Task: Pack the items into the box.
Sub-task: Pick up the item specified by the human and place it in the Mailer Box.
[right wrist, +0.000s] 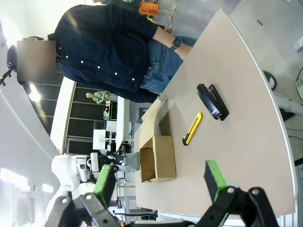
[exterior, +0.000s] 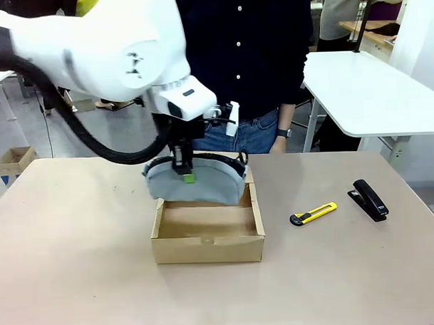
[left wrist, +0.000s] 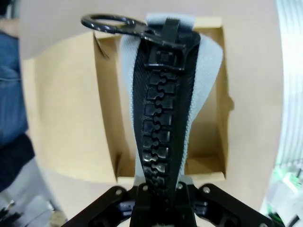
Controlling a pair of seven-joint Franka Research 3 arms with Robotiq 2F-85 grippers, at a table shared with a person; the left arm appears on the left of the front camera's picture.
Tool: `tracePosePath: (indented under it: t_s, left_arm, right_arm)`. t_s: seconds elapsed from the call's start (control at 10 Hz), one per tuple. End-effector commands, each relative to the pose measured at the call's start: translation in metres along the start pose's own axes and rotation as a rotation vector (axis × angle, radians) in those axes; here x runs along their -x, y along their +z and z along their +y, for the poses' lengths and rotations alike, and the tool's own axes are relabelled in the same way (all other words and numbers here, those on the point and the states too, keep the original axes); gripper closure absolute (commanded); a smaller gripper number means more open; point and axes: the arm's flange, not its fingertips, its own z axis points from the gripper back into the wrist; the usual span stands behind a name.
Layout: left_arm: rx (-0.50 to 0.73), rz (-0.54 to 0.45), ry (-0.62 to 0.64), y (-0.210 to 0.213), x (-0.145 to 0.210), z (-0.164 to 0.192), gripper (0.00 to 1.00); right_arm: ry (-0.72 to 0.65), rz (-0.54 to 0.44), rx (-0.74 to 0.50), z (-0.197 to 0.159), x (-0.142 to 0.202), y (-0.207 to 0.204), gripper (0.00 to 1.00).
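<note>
Front view has my left claw (exterior: 187, 176) pinched shut on the top seam of the grey pouch (exterior: 203, 186), which hangs from it over the rear half of the open box (exterior: 206, 250). The pouch's lower edge is down about level with the back wall. The left wrist view looks straight down the black zipper (left wrist: 161, 118), with the box floor on both sides of the fabric, but I judge the pouch is a little too far left, its left end out past the box's left wall. To do this step well, I should shift it a little right, then lower it straight. The soft bottom should touch the cardboard and fold over flat before I let go, not drop from a height. I should also keep it off the rear rim, where the sagging ends could catch. Laying it toward one side would leave room for the utility knife (exterior: 314, 214), which lies on the table (exterior: 78, 281) to the right of the box, near a black stapler (exterior: 368, 198). My right claw (right wrist: 160, 182) stands wide apart with nothing between its green pads, well off from the box, looking across the table at the knife.
</note>
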Motion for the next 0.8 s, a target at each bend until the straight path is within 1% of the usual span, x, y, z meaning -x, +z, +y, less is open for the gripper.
tracePosePath:
  t_s: [0.0,0.1,0.2,0.3,0.7]
  left_arm:
    - [-0.014,0.008,0.046,-0.013,-0.011,0.009,0.94]
    - [-0.01,0.011,0.054,-0.027,-0.015,0.009,0.94]
    - [0.026,0.012,0.026,-0.038,-0.02,0.006,0.94]
    - [0.031,0.022,0.024,-0.048,-0.022,0.002,0.94]
    - [0.051,0.079,0.039,-0.088,-0.02,-0.003,0.94]
  right_arm:
    - [0.026,-0.016,-0.022,0.002,-0.003,-0.001,0.0]
    - [0.026,-0.016,-0.022,0.002,-0.003,-0.001,0.0]
    - [0.026,-0.016,-0.022,0.002,-0.003,-0.001,0.0]
    - [0.026,-0.016,-0.022,0.002,-0.003,-0.001,0.0]
    - [0.026,-0.016,-0.022,0.002,-0.003,-0.001,0.0]
